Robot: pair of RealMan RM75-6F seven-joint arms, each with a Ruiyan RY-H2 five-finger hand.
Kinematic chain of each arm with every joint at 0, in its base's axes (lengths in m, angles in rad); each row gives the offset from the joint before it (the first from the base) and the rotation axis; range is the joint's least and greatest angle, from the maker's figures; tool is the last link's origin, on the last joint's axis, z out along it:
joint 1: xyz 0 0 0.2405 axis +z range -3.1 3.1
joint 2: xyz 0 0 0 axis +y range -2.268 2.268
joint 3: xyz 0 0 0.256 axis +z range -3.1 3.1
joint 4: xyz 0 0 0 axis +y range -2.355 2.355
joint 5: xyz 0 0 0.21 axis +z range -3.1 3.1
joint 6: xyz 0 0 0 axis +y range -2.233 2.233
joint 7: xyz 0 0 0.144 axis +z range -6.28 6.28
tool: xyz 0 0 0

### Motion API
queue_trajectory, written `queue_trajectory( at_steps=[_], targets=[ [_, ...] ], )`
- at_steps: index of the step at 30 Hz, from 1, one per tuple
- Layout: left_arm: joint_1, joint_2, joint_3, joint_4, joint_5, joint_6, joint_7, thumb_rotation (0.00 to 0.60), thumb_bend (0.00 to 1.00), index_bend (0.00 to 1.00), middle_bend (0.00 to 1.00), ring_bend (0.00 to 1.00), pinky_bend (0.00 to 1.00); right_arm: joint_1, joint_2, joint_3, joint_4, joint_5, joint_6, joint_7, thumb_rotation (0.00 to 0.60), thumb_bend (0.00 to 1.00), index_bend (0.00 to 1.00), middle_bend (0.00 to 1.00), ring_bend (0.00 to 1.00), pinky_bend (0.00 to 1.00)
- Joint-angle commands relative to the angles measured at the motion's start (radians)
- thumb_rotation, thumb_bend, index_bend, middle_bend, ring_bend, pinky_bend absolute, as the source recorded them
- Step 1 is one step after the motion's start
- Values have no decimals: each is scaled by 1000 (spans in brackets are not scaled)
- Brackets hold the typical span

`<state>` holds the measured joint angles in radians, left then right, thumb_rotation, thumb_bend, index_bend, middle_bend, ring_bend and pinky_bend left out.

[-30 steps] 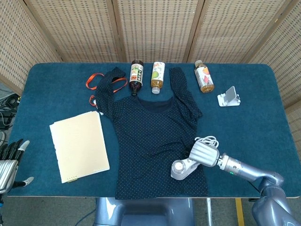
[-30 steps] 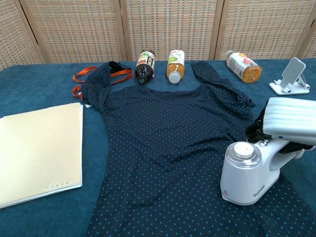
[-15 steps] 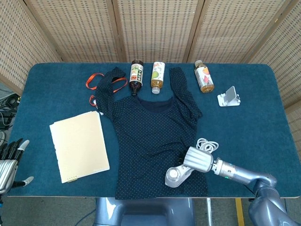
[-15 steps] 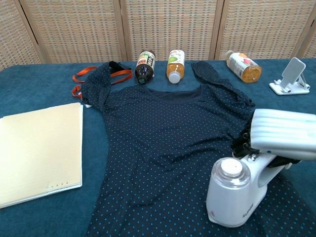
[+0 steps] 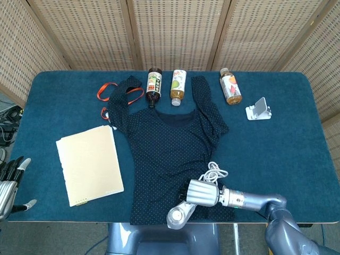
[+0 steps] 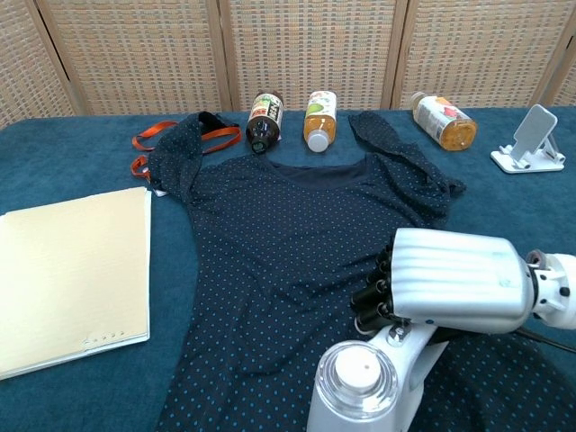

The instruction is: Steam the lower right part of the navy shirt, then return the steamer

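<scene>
Right hand (image 6: 454,286): wrapped round steamer (image 6: 364,387) handle, over shirt's near hem.
Left hand (image 5: 9,180): idle, fingers apart, holding nothing.
Navy shirt (image 5: 172,154): flat on bench; soft, wrinkles easily.
Steamer: rigid, probably top-heavy; grip the handle.

On my bench (image 5: 297,133), covered in blue cloth, I see the navy shirt (image 5: 172,154), a cream folder (image 5: 89,163), three lying bottles (image 5: 178,86), an orange strap (image 5: 105,90) and a white phone stand (image 5: 258,109).
</scene>
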<state>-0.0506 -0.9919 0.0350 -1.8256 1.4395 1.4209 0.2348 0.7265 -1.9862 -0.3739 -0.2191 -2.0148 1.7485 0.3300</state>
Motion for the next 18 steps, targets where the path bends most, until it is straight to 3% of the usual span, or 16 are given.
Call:
queue_trajectory(
  at_steps=[1,18],
  targets=[
    [1,2,0,2,3,1,-6,600,0,0,0,0,0,-10,10,-2,9,2,-20,-2,600,1000,838,683,775,899],
    [-3,-7,3,-8,8,-8,21,600,0,0,0,0,0,-89,105,29,99,63,-140,2,600,1000,838,683,775,899]
  ],
)
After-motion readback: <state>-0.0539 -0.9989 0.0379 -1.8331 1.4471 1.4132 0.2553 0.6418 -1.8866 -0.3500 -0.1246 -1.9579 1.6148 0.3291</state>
